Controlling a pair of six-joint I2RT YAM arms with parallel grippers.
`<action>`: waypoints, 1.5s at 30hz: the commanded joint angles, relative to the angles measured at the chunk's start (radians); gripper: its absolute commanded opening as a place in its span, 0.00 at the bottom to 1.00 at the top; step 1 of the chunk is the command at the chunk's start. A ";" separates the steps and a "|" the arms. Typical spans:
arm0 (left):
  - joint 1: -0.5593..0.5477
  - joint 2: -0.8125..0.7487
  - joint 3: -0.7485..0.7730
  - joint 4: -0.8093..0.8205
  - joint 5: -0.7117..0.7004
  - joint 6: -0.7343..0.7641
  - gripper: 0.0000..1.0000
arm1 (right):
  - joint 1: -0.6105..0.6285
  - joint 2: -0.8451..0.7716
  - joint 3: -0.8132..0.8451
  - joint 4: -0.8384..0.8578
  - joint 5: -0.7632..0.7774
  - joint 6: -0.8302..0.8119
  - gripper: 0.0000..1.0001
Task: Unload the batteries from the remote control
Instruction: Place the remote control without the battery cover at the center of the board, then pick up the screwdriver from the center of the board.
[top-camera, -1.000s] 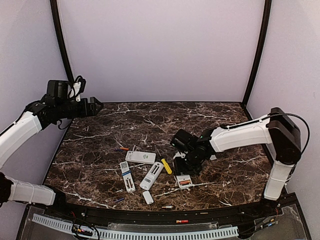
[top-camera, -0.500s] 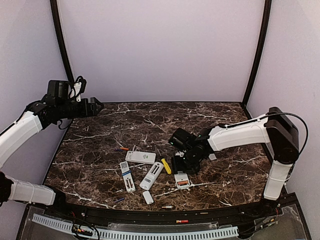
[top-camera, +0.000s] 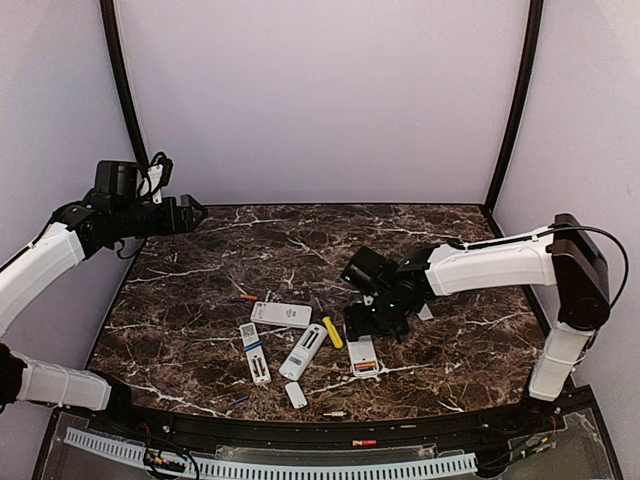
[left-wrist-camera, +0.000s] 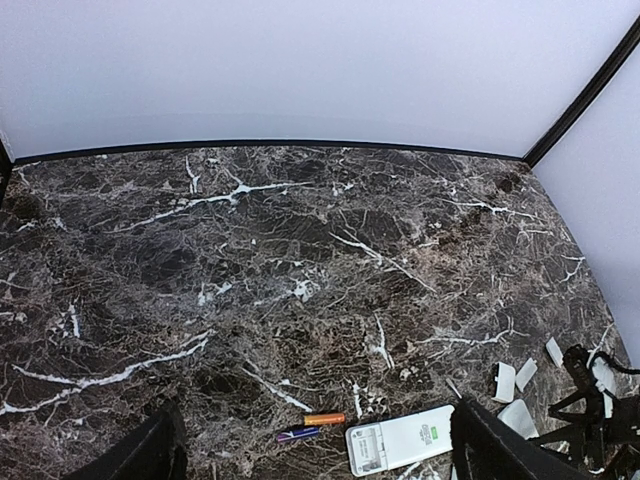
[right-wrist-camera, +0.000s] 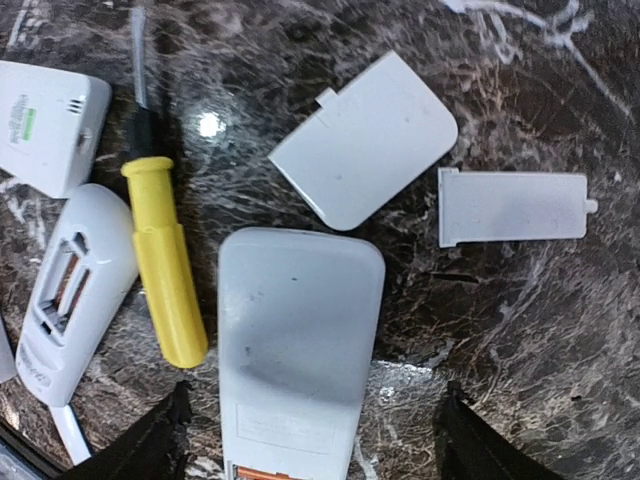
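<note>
A white remote (right-wrist-camera: 295, 340) lies back up between my right gripper's (right-wrist-camera: 310, 455) open fingers, which are low over it. An orange battery (right-wrist-camera: 265, 473) shows in its open compartment at the bottom edge. In the top view this remote (top-camera: 364, 356) sits just in front of the right gripper (top-camera: 373, 322). Three more remotes (top-camera: 281, 314) (top-camera: 255, 352) (top-camera: 305, 350) lie to its left. An orange battery (left-wrist-camera: 325, 419) and a blue battery (left-wrist-camera: 298, 433) lie loose on the table. My left gripper (top-camera: 190, 212) is open and empty, high over the far left.
A yellow-handled screwdriver (right-wrist-camera: 165, 265) lies just left of the remote. Two white covers (right-wrist-camera: 365, 150) (right-wrist-camera: 510, 207) lie beyond it. A small white cover (top-camera: 296, 394) and two loose batteries (top-camera: 336, 412) (top-camera: 238, 399) lie near the marble table's front edge (top-camera: 400, 415).
My right gripper has shifted slightly over the remote, and the remote has stayed about as far from the front edge. The left arm has not moved.
</note>
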 joint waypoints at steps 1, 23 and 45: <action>0.002 -0.019 -0.020 -0.002 -0.002 0.006 0.91 | 0.007 -0.074 0.040 0.039 0.013 -0.074 0.73; 0.002 -0.014 -0.025 0.007 0.023 -0.007 0.90 | 0.053 0.154 0.184 0.079 -0.071 -0.157 0.31; 0.002 -0.010 -0.029 0.013 0.025 -0.012 0.90 | 0.069 0.266 0.239 0.036 0.006 -0.190 0.26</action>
